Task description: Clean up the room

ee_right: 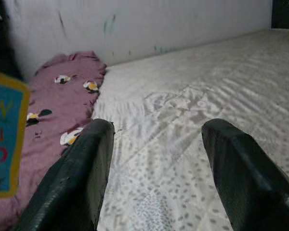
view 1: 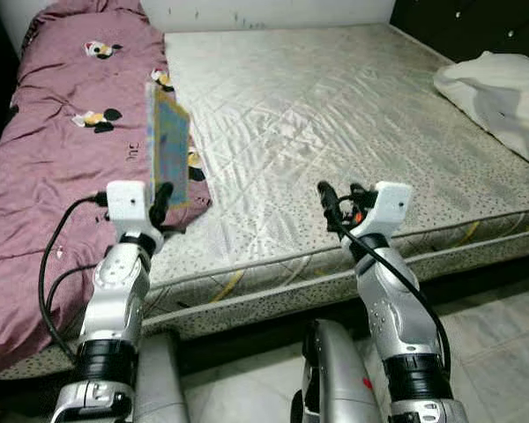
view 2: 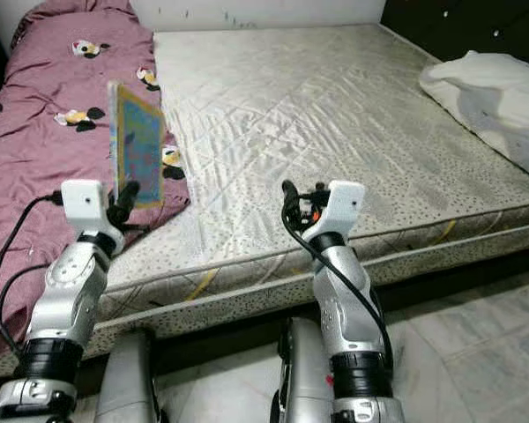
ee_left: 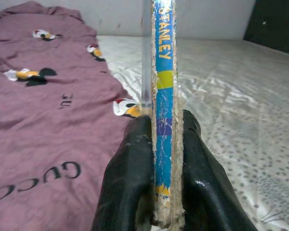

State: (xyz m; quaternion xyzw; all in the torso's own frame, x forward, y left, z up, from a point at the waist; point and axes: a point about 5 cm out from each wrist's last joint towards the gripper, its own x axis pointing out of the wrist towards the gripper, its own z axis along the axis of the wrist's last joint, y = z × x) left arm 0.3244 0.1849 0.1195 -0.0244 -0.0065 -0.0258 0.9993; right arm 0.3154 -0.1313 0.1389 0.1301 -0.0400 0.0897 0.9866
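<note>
A thin blue book [view 1: 169, 145] with a yellow border stands upright, held by its lower edge in my left gripper [view 1: 161, 199], which is shut on it above the bed's front left part. The left wrist view looks at the book's worn spine [ee_left: 164, 96], clamped between both black fingers [ee_left: 130, 178]. My right gripper [view 1: 335, 201] hovers open and empty over the front edge of the bare mattress [view 1: 335, 115]. In the right wrist view the book [ee_right: 5, 139] shows beside the fingers [ee_right: 77, 178].
A mauve quilt [view 1: 62, 150] with cartoon prints covers the bed's left side. A white pillow [view 1: 502, 92] lies at the right edge. Dark furniture [view 1: 476, 26] stands behind it. Pale floor tiles [view 1: 494, 352] run along the bed front.
</note>
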